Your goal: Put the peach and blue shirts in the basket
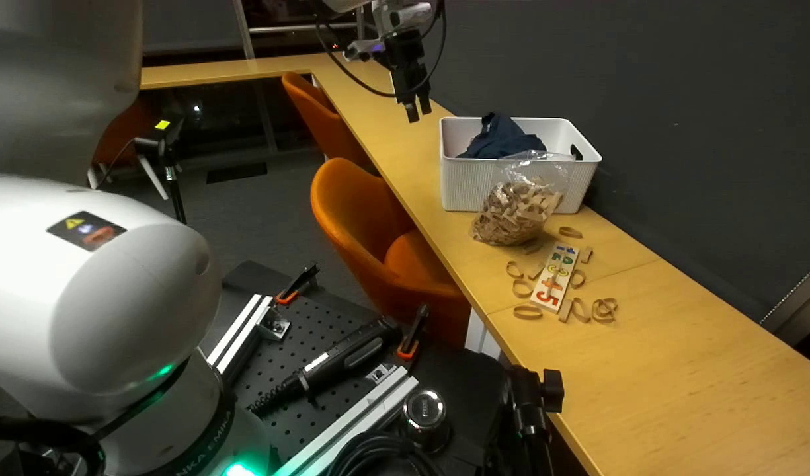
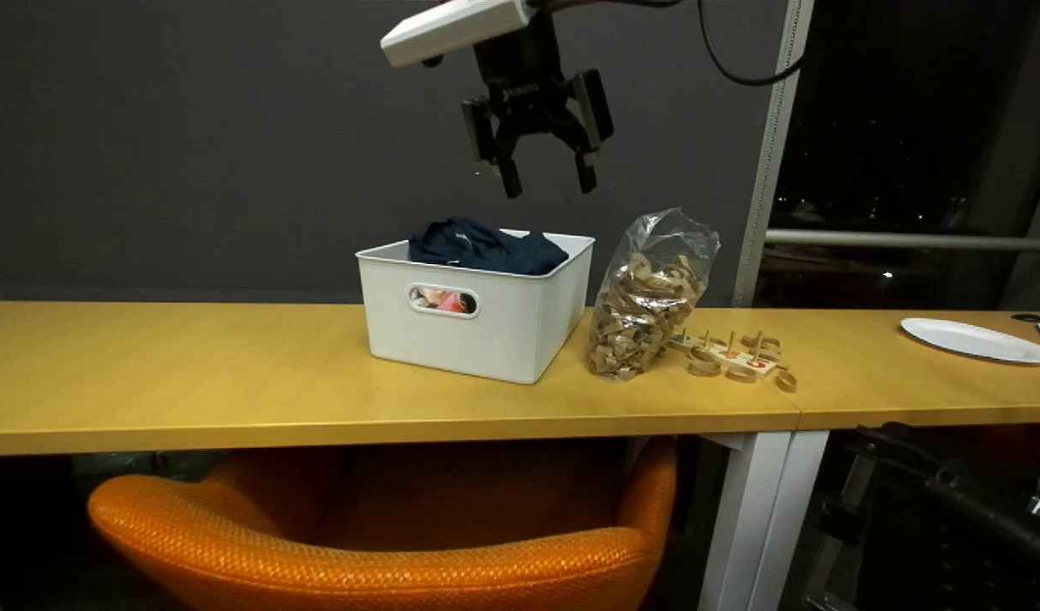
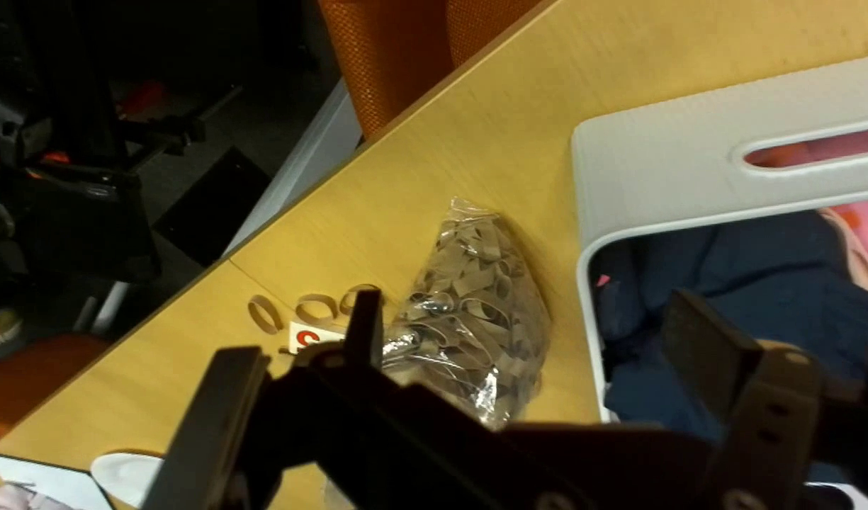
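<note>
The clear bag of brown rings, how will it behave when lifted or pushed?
The clear bag would probably sag when lifted; its plastic looks thin and wrinkled. The brown rings inside look hollow, so it is likely light. It stands tilted, so a push may tip it.

An exterior view looks from beside the arm along the table to the distant gripper; an exterior view, nearer, faces the gripper across an orange chair. The wrist view, close behind the fingers, looks down; all share the basket below.
</note>
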You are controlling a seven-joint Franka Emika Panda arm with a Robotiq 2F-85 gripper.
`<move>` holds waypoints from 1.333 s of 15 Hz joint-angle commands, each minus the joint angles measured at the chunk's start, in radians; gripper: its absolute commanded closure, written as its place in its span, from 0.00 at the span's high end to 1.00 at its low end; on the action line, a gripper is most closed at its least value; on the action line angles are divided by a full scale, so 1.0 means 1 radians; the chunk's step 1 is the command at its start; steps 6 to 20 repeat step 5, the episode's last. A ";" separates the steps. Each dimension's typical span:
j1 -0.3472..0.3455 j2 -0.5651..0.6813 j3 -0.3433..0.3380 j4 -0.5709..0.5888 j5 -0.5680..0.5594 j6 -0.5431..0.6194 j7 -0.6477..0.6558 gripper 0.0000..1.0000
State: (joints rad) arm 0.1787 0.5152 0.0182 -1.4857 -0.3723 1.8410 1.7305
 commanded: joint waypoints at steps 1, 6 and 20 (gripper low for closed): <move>0.014 -0.148 -0.024 -0.247 0.017 0.104 0.084 1.00; 0.005 -0.219 -0.019 -0.385 0.010 0.153 0.141 1.00; 0.005 -0.219 -0.019 -0.385 0.010 0.153 0.141 1.00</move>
